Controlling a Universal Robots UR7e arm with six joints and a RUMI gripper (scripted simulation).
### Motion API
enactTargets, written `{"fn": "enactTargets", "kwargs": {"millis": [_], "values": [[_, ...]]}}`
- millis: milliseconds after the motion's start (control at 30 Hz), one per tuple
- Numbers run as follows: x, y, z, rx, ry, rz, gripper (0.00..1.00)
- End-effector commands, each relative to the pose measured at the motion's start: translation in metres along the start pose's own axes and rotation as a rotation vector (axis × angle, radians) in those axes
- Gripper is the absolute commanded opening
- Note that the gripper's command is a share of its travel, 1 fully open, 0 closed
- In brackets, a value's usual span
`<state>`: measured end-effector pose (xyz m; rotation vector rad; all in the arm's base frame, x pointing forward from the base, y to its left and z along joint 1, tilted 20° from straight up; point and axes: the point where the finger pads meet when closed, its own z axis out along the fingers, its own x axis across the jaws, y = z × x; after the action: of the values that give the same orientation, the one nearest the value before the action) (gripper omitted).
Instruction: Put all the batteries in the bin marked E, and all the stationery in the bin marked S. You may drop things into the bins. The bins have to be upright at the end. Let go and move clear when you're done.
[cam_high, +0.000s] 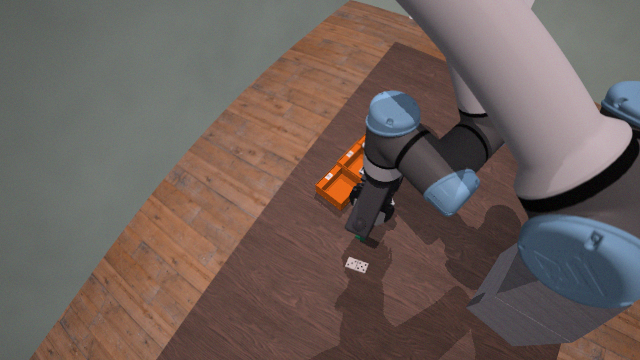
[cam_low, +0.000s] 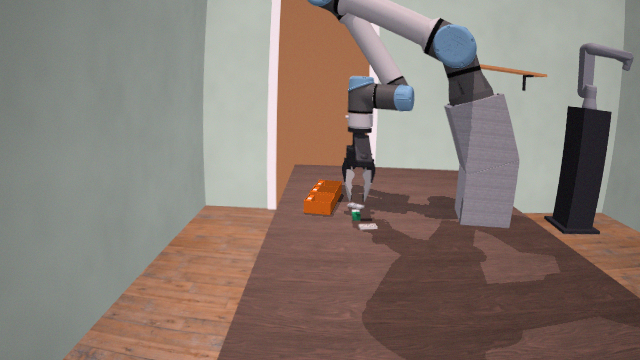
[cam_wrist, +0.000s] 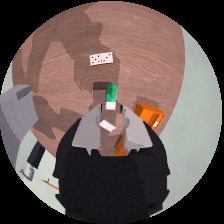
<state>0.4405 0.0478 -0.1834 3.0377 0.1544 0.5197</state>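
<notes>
My gripper (cam_low: 357, 199) (cam_wrist: 111, 104) points down, its fingers partly apart with nothing between them. It hangs above a small white item (cam_low: 355, 205) (cam_wrist: 107, 125), whose kind I cannot tell. A green block with a white end (cam_high: 359, 237) (cam_low: 356, 215) (cam_wrist: 111, 91) lies just beyond the fingertips in the wrist view, mostly hidden by the gripper in the top view. The orange bins stand upright in a row beside the gripper; the nearest bin (cam_high: 330, 199) (cam_low: 317, 206) shows an empty inside in the top view. Their white labels are too small to read. The arm hides the far bins' insides.
A white domino with black dots (cam_high: 357, 265) (cam_low: 368, 226) (cam_wrist: 101, 58) lies flat beyond the green block, on the side away from the bins. The arm's grey pedestal (cam_high: 530, 315) (cam_low: 487, 195) (cam_wrist: 20, 117) stands across the table from the bins.
</notes>
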Motion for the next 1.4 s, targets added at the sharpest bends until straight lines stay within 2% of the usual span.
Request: {"fn": "enactTargets", "kwargs": {"millis": [0,167,367,667,1133,1167,1367], "values": [[0.001,0.0,0.017,0.0,0.002,0.0,0.23],[0.001,0.0,0.034,0.0,0.002,0.0,0.23],[0.001,0.0,0.034,0.0,0.002,0.0,0.23],[0.001,0.0,0.046,0.0,0.002,0.0,0.23],[0.001,0.0,0.046,0.0,0.002,0.0,0.23],[0.001,0.0,0.046,0.0,0.002,0.0,0.0],[0.001,0.0,0.046,0.0,0.002,0.0,0.0]]}}
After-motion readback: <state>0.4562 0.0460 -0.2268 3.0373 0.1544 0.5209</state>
